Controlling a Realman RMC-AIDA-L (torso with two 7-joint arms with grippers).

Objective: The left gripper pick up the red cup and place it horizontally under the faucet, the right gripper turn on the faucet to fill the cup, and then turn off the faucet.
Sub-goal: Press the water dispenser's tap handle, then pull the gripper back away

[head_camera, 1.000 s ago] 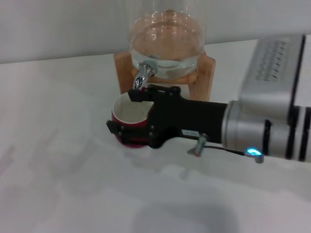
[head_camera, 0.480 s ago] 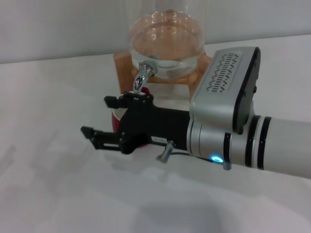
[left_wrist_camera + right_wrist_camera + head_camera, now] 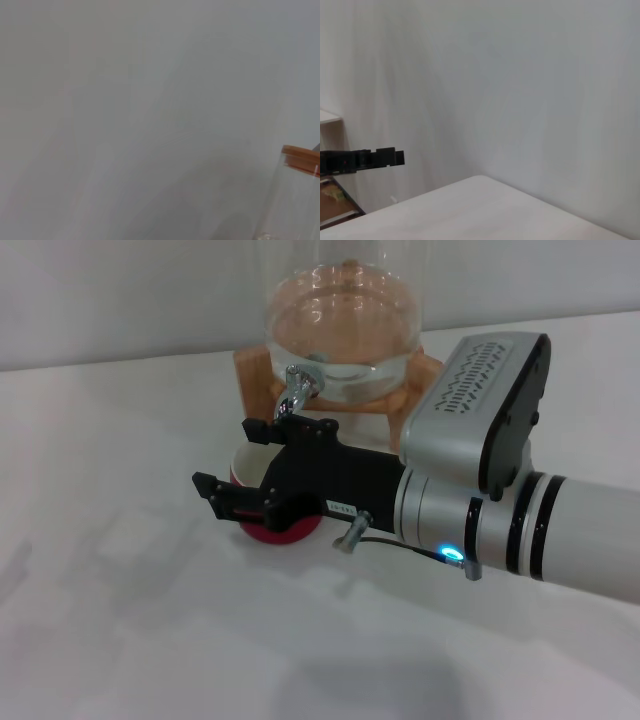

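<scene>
My black blocky right pincer hangs open and empty over the dark red ceramic cup, which stands on the white tabletop beneath the small chrome faucet. Reaching for the faucet from here, I judge my prongs could clip the cup's rim and shove it out from under the spout.

Evenly and softly lit from above, mildly hazy throughout. Faint grey shadows on the desk under the right arm. Small bright glints on the faucet and glass jar. Washed out, nearly featureless in both wrist views.
</scene>
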